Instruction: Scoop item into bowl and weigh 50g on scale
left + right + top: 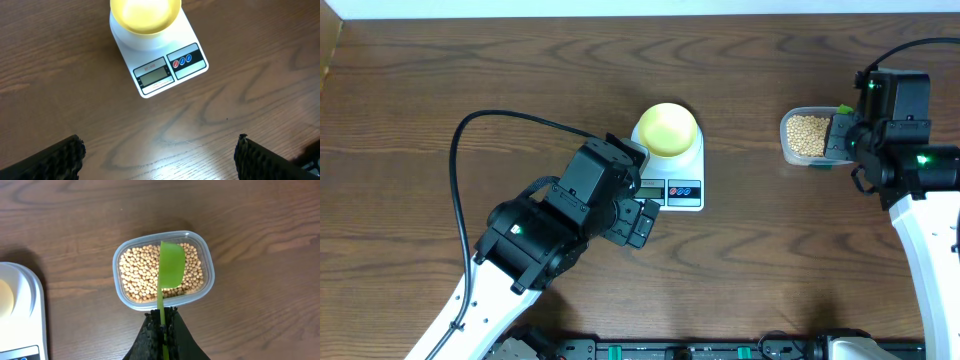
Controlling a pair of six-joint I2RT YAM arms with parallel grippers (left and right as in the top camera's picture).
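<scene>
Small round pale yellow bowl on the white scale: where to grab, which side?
Likely the rim, from above, one finger inside, one outside, on the edge facing the open left hand. The pale yellow bowl sits upright on the white scale, looks empty, and its round wall offers no flat faces.

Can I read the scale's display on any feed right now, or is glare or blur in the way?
Overhead: the scale is sharp but too small to read. Left wrist: the display is in focus, digits too faint to read; a patch of bare table is washed out by glare. Right wrist: beans and scoop crisp, display cut off at the edge.
</scene>
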